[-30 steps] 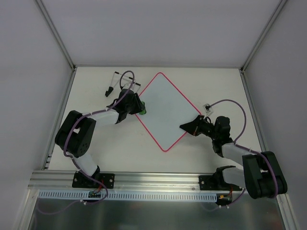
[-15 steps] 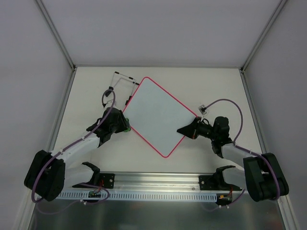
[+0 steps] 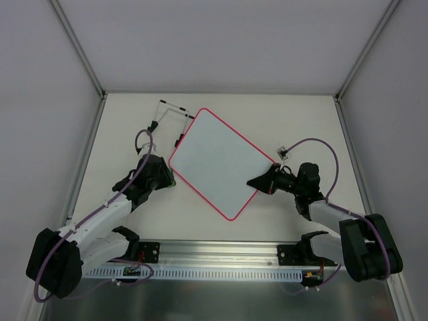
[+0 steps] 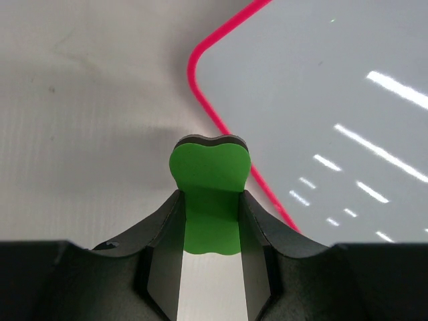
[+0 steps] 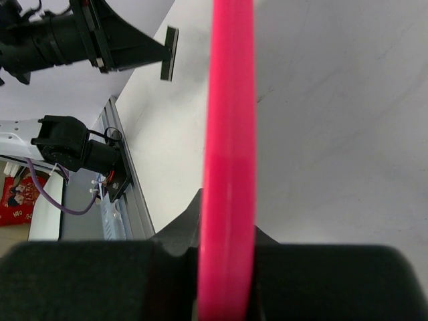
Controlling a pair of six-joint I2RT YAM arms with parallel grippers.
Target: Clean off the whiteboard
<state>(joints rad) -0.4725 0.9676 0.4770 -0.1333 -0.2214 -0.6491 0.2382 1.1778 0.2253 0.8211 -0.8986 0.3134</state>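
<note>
The whiteboard (image 3: 219, 161) is a blank white board with a pink-red rim, held at an angle over the middle of the table. My right gripper (image 3: 257, 182) is shut on its right edge; the rim (image 5: 227, 167) runs straight up between the jaws in the right wrist view. My left gripper (image 3: 167, 179) is shut on the green eraser (image 4: 209, 194), just left of the board's near-left corner (image 4: 200, 63). The eraser is off the board, over the bare table. No drawing shows on the board.
A black-footed wire stand (image 3: 170, 115) lies at the back left, partly behind the board's upper corner. A small camera sits on the right arm. The aluminium rail (image 3: 214, 251) runs along the near edge.
My left gripper with the eraser has drawn back off the board's left edge, down and to the left. The board has shifted and turned a little to the left in my right gripper.
</note>
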